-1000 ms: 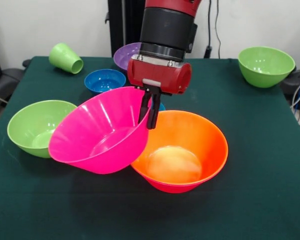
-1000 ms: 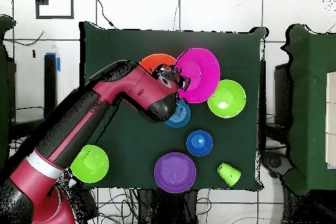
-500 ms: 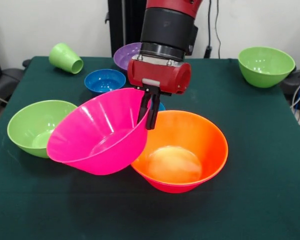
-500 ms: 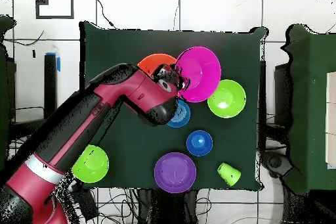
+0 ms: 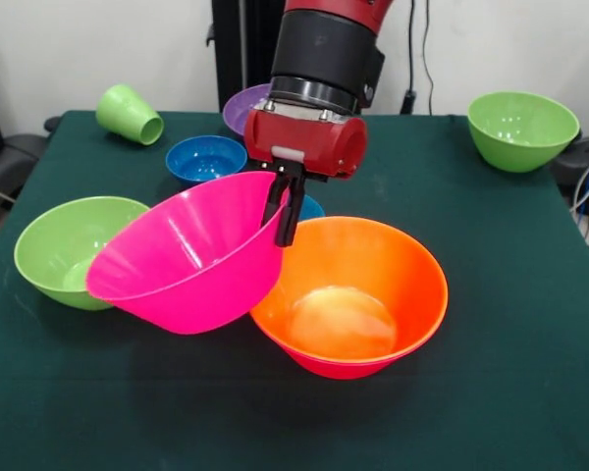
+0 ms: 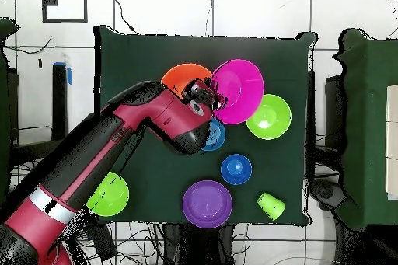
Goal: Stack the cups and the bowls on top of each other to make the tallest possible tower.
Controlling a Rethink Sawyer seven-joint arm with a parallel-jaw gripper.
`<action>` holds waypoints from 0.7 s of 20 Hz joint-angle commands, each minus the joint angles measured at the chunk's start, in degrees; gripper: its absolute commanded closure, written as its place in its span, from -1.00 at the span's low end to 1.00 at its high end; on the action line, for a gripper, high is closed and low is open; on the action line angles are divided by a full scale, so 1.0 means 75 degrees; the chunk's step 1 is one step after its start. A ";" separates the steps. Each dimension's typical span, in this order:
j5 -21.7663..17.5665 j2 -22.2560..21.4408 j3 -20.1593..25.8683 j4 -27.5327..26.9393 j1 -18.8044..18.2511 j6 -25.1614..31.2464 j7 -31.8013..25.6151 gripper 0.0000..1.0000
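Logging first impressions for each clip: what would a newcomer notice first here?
The big pink bowl, tilted and held off the table by its rim in the gripper, at the middle of the green table. Beside it stands the big orange bowl, upright, its rim close against the pink one.

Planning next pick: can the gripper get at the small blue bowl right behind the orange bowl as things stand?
Probably not: the gripper is shut on the pink bowl, and that blue bowl sits mostly hidden under the arm.
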 commanded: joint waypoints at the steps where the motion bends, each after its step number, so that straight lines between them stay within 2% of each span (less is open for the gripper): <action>1: -0.0585 -0.0627 0.2678 0.0653 0.0118 0.1280 0.0909 1.00; 3: -0.0730 -0.0766 0.2935 0.0883 0.0118 0.1491 0.0883 1.00; 6: -0.1179 -0.1440 0.4041 0.1226 0.0041 0.2406 0.0616 1.00; 7: -0.1422 -0.1859 0.4707 0.1423 -0.0056 0.2953 0.0445 1.00; 10: -0.1822 -0.2559 0.5808 0.1870 -0.0297 0.3794 0.0179 1.00; 11: -0.1643 -0.3122 0.6705 0.2171 -0.0665 0.4508 -0.0622 1.00; 12: 0.0114 -0.4505 0.9099 0.2203 -0.1920 0.6820 -0.4171 1.00; 14: 0.2394 -0.4521 1.2345 -0.1758 -0.3799 1.1375 -0.9863 1.00</action>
